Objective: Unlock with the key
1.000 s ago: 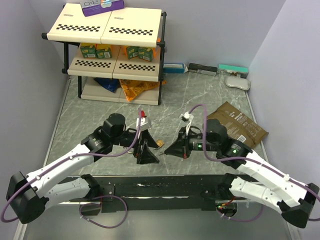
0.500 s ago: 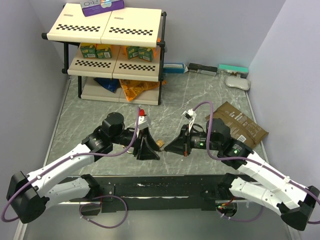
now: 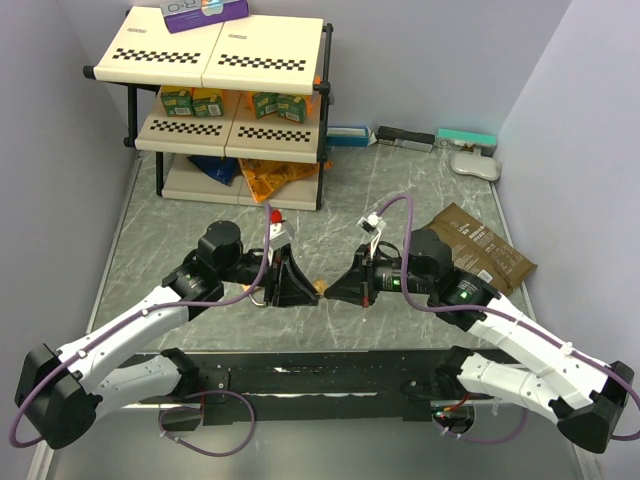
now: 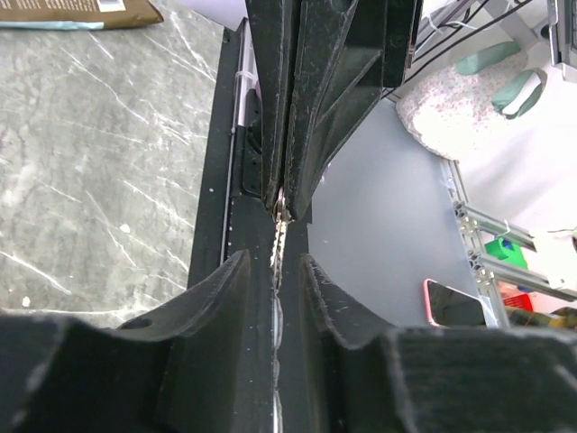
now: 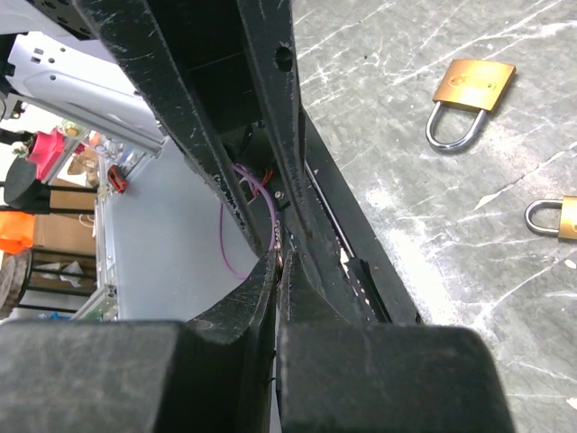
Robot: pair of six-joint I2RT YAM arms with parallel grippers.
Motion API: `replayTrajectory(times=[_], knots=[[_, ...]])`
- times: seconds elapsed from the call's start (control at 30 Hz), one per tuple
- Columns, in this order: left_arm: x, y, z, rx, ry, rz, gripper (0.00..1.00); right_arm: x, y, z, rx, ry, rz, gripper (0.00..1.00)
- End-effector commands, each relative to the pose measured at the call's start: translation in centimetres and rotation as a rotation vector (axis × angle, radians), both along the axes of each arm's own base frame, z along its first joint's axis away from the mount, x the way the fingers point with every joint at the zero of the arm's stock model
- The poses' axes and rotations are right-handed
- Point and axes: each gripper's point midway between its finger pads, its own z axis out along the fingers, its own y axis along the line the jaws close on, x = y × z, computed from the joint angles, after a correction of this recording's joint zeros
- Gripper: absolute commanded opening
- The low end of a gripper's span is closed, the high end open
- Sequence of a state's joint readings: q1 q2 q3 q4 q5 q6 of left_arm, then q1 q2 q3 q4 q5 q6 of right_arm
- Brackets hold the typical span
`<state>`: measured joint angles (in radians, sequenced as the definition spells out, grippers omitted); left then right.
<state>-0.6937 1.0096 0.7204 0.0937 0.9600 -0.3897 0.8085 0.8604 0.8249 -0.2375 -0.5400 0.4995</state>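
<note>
Both arms reach inward, tips meeting; right gripper (image 3: 333, 291) clamped on the key (image 4: 279, 236), left gripper (image 3: 308, 292) fingers narrowly apart

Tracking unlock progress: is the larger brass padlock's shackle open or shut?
Shut. In the right wrist view, both legs of the shackle on the larger brass padlock run into its body, with no gap showing.

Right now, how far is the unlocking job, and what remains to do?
Done: the key is off the table, pinched in the shut right gripper. In hand: the left gripper has its fingers open on either side of the key, apparently for a handover. Left: the larger brass padlock and the smaller brass padlock lie on the table, shackles looking closed, no key in either.
</note>
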Motion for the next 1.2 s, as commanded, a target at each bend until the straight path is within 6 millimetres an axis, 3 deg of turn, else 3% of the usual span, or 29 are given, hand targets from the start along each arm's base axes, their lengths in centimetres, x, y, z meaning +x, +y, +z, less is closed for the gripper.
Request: replayTrajectory(times=[0.0,0.13,0.3,0.43,0.63,0.77,0.97,1.13,1.17], knots=[[-0.1,0.0,0.8,-0.029,-0.024,-0.014,0.36,0.5,0.1,2.7,0.049,-0.062,-0.010,0.00],[0.0,0.0,1.0,-0.034,-0.029,-0.006,0.29,0.6,0.1,2.7,0.052,-0.065,-0.018,0.00],[0.0,0.0,0.9,-0.030,-0.024,-0.006,0.31,0.8,0.1,2.6,0.058,-0.066,-0.030,0.00],[0.1,0.0,0.9,-0.030,-0.024,-0.003,0.16,0.9,0.1,2.5,0.052,-0.067,-0.033,0.00],[0.1,-0.1,0.7,-0.023,-0.016,-0.003,0.15,1.3,0.0,2.5,0.061,-0.076,-0.057,0.00],[0.2,0.0,0.7,-0.022,-0.024,0.005,0.01,1.6,0.1,2.4,0.058,-0.073,-0.065,0.00],[0.3,0.0,0.6,-0.017,-0.028,0.015,0.01,2.0,-0.5,2.6,0.062,-0.085,-0.106,0.00],[0.3,0.1,-0.1,0.005,-0.032,0.012,0.01,2.2,-1.0,1.6,0.046,-0.076,-0.102,0.00],[0.3,0.1,-0.5,0.014,-0.026,0.001,0.01,2.0,-1.1,1.5,0.040,-0.077,-0.092,0.11]])
